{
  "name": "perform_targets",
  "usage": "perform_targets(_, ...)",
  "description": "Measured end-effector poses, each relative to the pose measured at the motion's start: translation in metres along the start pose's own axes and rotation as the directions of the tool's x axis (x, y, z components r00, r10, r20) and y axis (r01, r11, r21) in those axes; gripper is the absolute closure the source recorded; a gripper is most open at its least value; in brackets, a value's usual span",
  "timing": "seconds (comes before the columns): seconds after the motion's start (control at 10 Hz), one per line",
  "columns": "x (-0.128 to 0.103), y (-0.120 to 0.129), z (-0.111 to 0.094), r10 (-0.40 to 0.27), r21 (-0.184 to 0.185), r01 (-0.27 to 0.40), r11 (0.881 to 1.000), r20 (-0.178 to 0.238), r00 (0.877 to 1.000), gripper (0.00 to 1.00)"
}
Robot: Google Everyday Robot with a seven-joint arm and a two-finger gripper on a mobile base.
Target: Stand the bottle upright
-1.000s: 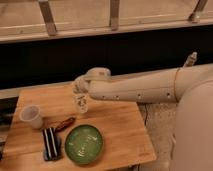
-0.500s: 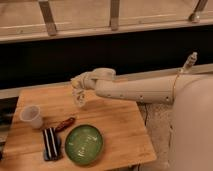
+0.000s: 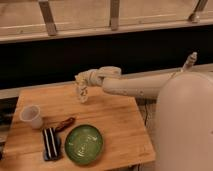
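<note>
Above the back part of the wooden table (image 3: pixel 115 125), the gripper (image 3: pixel 81 81) is shut tight on the top of the small see-through plastic bottle. That bottle hangs nearly straight up and down, its bottom end well clear of the wood. From the gripper, the pale arm (image 3: pixel 135 85) reaches off to the right. Nearer the front sits a round green plate (image 3: pixel 83 144). Just left of it lies a black block with white stripes (image 3: pixel 50 142), with a small reddish-brown thing (image 3: pixel 65 123) beside it. A see-through plastic cup (image 3: pixel 31 116) stands at the left side.
</note>
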Motion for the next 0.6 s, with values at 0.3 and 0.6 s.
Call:
perform_targets(0.3, 0.006, 0.013, 0.007, -0.144, 0.0, 0.145, 0.989, -0.084, 0.986, 1.0)
perform_targets(0.6, 0.021, 0.011, 0.008, -0.151, -0.009, 0.151, 0.988, -0.11, 0.982, 1.0)
